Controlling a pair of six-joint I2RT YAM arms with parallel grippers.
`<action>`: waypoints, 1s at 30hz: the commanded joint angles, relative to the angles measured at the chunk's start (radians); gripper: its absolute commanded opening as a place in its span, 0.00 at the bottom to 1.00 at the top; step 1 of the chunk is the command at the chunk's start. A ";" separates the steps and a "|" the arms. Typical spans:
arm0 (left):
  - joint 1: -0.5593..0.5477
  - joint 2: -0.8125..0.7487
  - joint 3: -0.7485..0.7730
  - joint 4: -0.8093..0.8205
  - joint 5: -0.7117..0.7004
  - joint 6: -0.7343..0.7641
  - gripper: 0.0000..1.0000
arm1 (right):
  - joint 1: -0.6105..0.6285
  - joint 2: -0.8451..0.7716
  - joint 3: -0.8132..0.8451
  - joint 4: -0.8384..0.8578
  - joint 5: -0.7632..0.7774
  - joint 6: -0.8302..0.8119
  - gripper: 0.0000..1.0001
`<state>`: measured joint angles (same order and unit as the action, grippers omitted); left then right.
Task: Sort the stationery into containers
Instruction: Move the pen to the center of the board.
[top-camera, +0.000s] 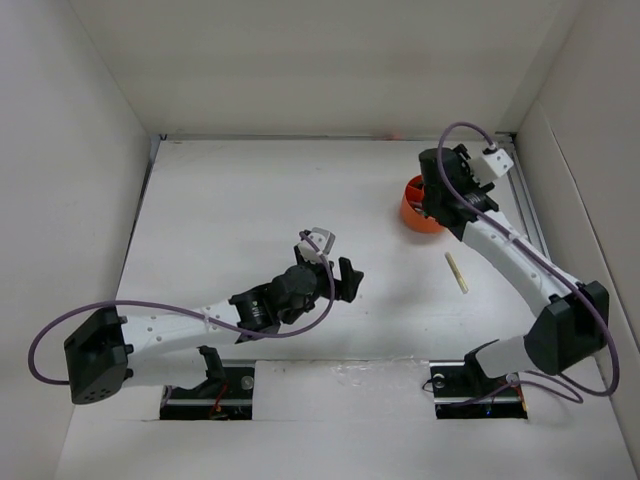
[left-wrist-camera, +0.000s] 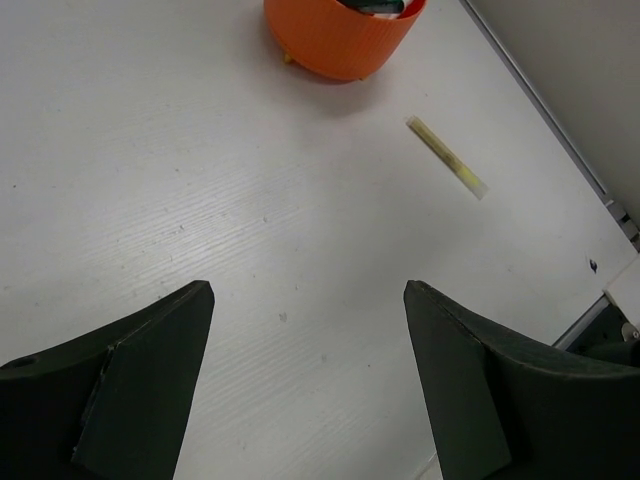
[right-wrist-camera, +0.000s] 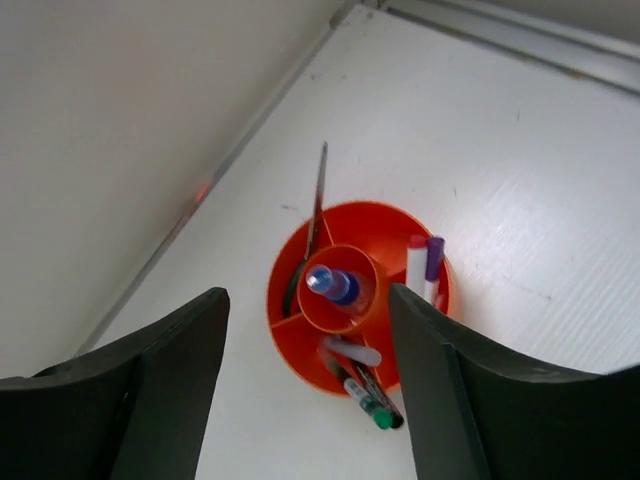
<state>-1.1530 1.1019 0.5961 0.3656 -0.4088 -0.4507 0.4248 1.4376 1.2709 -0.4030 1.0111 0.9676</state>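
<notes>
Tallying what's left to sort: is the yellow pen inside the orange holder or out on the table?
Out. The yellow pen lies flat on the table, clear of the orange holder, with bare surface between them.

One holder (left-wrist-camera: 340, 45), one loose yellow pen (left-wrist-camera: 447, 157)

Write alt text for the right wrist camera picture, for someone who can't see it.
A round orange holder seen from above, a blue-capped bottle in its centre cup and pens in the outer compartments. The right end effector hangs open over it, one dark finger on each side.
</notes>
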 joint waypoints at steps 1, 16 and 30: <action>0.004 0.018 0.037 0.041 0.030 0.000 0.75 | -0.009 -0.069 -0.097 0.015 -0.103 0.048 0.69; 0.004 -0.024 0.036 0.050 0.113 0.000 0.75 | -0.296 -0.428 -0.653 0.115 -0.575 0.154 0.28; 0.004 -0.145 -0.004 0.050 0.131 0.000 0.75 | -0.569 -0.151 -0.641 0.138 -0.919 0.066 0.61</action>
<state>-1.1515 0.9848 0.5980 0.3756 -0.2943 -0.4507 -0.1291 1.2510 0.5781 -0.2974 0.1677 1.0550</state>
